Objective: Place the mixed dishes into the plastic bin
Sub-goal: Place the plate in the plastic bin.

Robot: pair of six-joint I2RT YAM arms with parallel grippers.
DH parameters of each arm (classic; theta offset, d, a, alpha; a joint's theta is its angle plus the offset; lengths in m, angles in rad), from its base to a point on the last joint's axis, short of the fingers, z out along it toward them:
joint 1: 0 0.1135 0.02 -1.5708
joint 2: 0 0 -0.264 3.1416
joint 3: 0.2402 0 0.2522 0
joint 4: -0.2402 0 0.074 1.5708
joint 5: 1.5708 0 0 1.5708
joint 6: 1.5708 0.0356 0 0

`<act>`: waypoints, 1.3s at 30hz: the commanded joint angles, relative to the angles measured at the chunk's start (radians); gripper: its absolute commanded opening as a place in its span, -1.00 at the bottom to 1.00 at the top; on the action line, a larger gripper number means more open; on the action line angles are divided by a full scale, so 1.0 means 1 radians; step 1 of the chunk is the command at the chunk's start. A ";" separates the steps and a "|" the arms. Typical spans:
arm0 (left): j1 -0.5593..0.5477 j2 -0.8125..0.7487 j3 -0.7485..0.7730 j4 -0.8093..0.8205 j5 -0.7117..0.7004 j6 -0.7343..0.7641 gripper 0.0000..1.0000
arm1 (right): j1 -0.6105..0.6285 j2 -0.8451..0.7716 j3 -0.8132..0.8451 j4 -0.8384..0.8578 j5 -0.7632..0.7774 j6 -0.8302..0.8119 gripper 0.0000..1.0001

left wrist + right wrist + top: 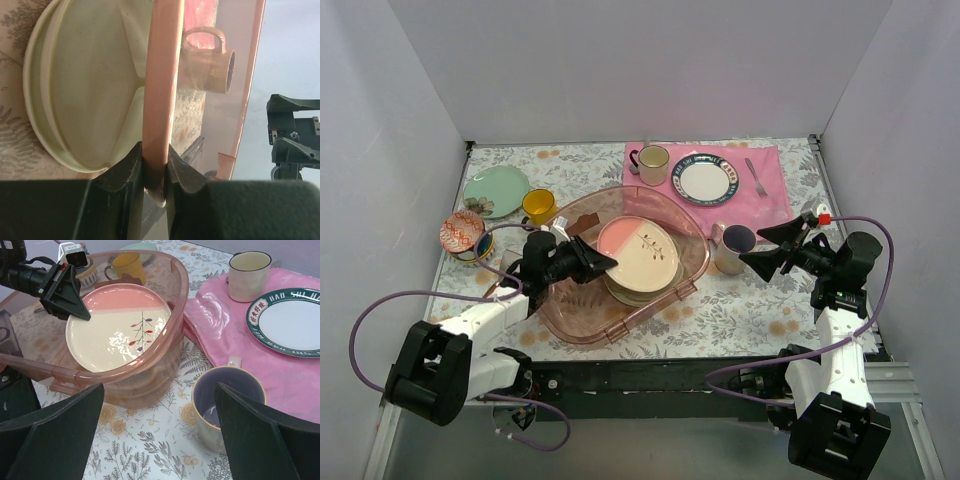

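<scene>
The translucent pink plastic bin [582, 330] stands mid-table. My left gripper [595, 262] is shut on the left edge of the cream floral plate [640, 250] and holds it inside the bin, just over the cream three-section plate [642, 293]. In the left wrist view the jaws [155, 165] pinch the plate's pink edge [162, 75], with the three-section plate [85, 90] beside it. My right gripper [755, 250] is open, and the grey mug with dark-blue inside [227, 400] stands on the table below its fingers. The mint-green plate [496, 190], yellow mug [538, 206] and patterned bowl [463, 235] sit left of the bin.
At the back right a pink cloth [760, 205] carries a blue-rimmed white plate [703, 180], a cream mug with a dark rim [653, 165] and a fork [757, 176]. White walls close in the table on three sides.
</scene>
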 commanded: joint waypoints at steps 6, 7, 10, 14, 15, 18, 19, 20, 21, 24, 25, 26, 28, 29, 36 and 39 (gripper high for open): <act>0.004 0.033 0.067 0.143 0.087 -0.012 -0.80 | -0.003 -0.013 0.003 0.020 0.002 -0.020 0.97; 0.004 0.038 0.069 0.144 0.089 -0.010 -0.76 | -0.003 -0.013 0.003 0.018 0.002 -0.020 0.97; 0.004 0.053 0.072 0.138 0.092 -0.003 -0.65 | -0.004 -0.013 0.003 0.018 0.002 -0.020 0.97; 0.004 0.072 0.081 0.112 0.096 0.016 -0.41 | -0.003 -0.015 0.002 0.020 0.004 -0.020 0.97; 0.004 0.076 0.083 0.100 0.092 0.020 -0.34 | -0.004 -0.015 0.003 0.020 0.004 -0.020 0.97; 0.004 0.078 0.084 0.074 0.081 0.037 -0.10 | -0.006 -0.015 0.003 0.020 0.004 -0.022 0.97; 0.004 0.078 0.084 0.068 0.076 0.042 -0.05 | -0.006 -0.015 0.003 0.018 0.004 -0.020 0.97; 0.003 0.080 0.087 0.062 0.072 0.050 0.00 | -0.004 -0.015 0.003 0.018 0.002 -0.023 0.97; 0.004 0.083 0.089 0.043 0.066 0.054 0.05 | -0.006 -0.015 0.003 0.017 0.004 -0.022 0.97; 0.004 0.090 0.090 0.028 0.059 0.066 0.14 | -0.004 -0.015 0.005 0.018 0.004 -0.022 0.97; 0.004 0.098 0.095 0.020 0.053 0.071 0.16 | -0.004 -0.015 0.005 0.018 0.004 -0.022 0.97; 0.004 0.101 0.096 0.002 0.052 0.077 0.18 | -0.006 -0.013 0.005 0.017 0.004 -0.022 0.97; 0.004 0.109 0.109 -0.020 0.037 0.092 0.27 | -0.006 -0.016 0.005 0.017 0.004 -0.023 0.97; 0.004 0.119 0.116 -0.044 0.035 0.102 0.28 | -0.004 -0.016 0.005 0.018 0.004 -0.023 0.97; 0.002 0.156 0.168 -0.161 -0.006 0.143 0.43 | -0.006 -0.015 0.006 0.017 0.004 -0.025 0.97; 0.001 0.184 0.205 -0.228 -0.025 0.162 0.48 | -0.006 -0.015 0.006 0.017 0.004 -0.026 0.97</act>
